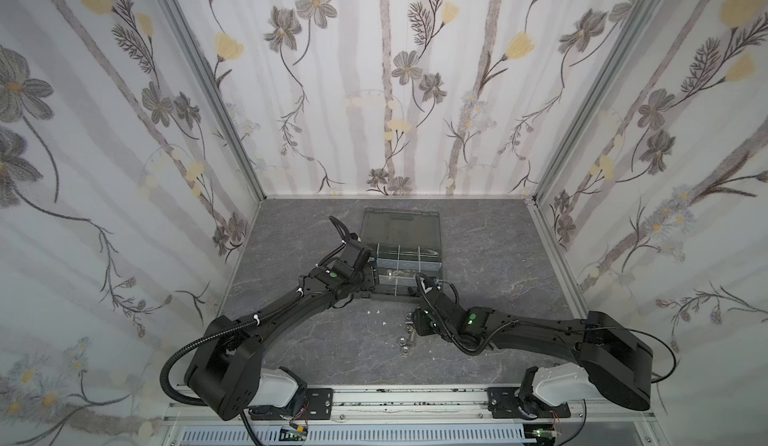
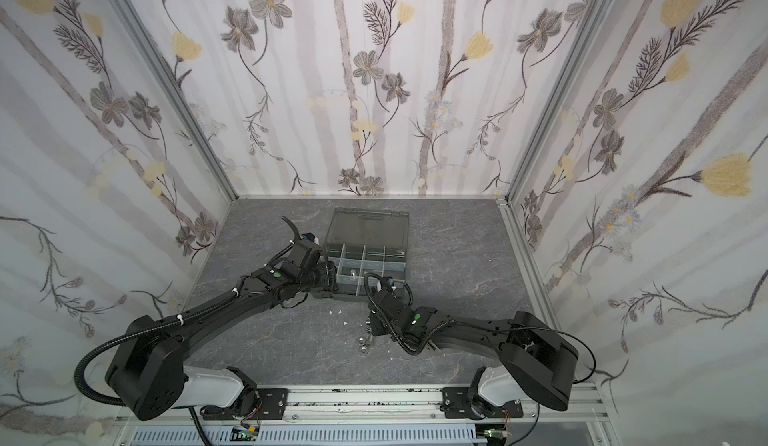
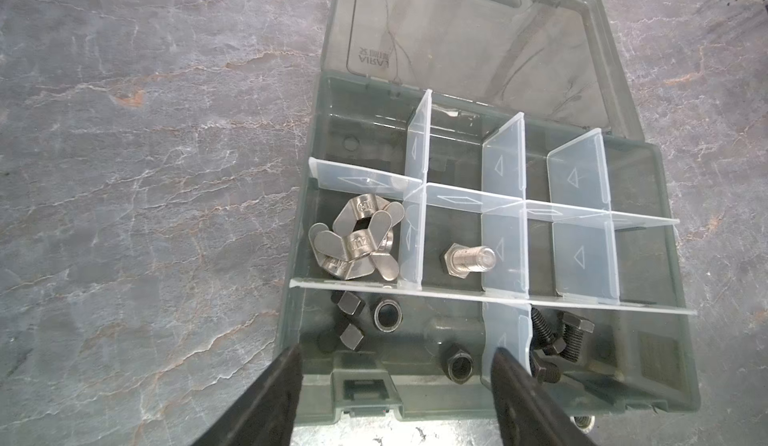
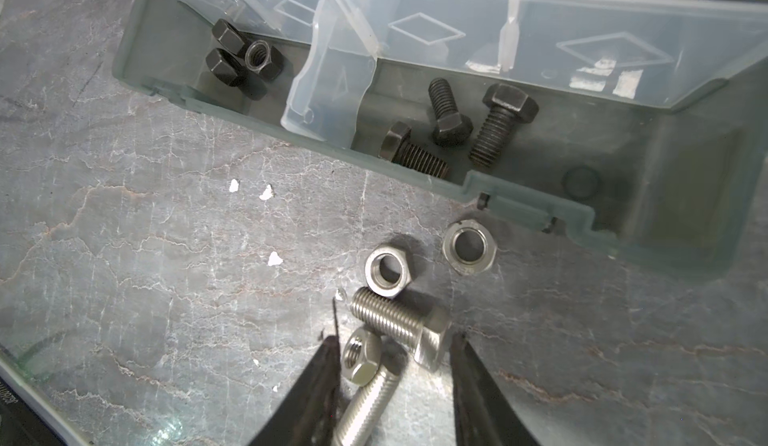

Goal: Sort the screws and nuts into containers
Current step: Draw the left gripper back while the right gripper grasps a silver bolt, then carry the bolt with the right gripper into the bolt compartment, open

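Observation:
The dark grey organiser case point(image 1: 441, 265) point(image 2: 405, 265) lies open at mid-table. My left gripper point(image 3: 395, 356) point(image 1: 370, 275) hangs open and empty over its front left corner. Its containers hold silver wing nuts point(image 3: 357, 244), one silver screw point(image 3: 469, 259), black nuts point(image 3: 388, 315) point(image 4: 245, 57) and black screws point(image 3: 557, 340) point(image 4: 503, 124). In front of the case my right gripper point(image 4: 392, 342) point(image 1: 411, 319) is down at the table. Its open fingers straddle a silver nut point(image 4: 361, 356) on a silver screw point(image 4: 365, 406) and the head of another silver screw point(image 4: 399, 323).
Two loose silver nuts point(image 4: 388, 269) point(image 4: 468, 252) lie between the gripper and the case wall point(image 4: 540, 211). Small white flecks point(image 4: 274, 259) dot the grey stone-look table. The smoky lid point(image 3: 478, 49) lies flat behind the case. Floral walls close in three sides.

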Controlling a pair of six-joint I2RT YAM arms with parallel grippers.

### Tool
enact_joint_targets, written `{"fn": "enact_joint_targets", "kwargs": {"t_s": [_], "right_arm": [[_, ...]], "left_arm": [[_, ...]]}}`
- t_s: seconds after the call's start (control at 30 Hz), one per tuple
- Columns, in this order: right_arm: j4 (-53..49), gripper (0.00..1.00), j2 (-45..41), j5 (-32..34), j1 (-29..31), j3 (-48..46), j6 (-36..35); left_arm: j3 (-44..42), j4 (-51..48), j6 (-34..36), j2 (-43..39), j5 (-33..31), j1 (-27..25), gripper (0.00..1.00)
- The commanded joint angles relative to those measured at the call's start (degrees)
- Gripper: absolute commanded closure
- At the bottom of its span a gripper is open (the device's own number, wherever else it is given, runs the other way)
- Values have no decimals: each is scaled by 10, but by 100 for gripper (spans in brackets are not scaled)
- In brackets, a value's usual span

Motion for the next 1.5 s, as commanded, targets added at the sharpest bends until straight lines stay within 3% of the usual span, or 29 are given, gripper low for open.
{"fn": "enact_joint_targets", "kwargs": {"t_s": [0.0,0.5,0.9,1.27,1.47], "right_arm": [[5,61,9,4,1,6,20],[-20,74,55,9,8,14,42],[-21,91,62,22,8,16,43],[-60,93,18,27,18,40,16],[-68,93,-8,43,-6,118,-42]], "left_arm": [[-15,10,-14,-14,-13,4,25],[-67,19,-31,-59,-17,12,24],[-76,23,-35,-79,-13,13,24],[-79,23,-36,-81,-15,14,24],[-87,24,-40,-88,-15,14,24]]}}
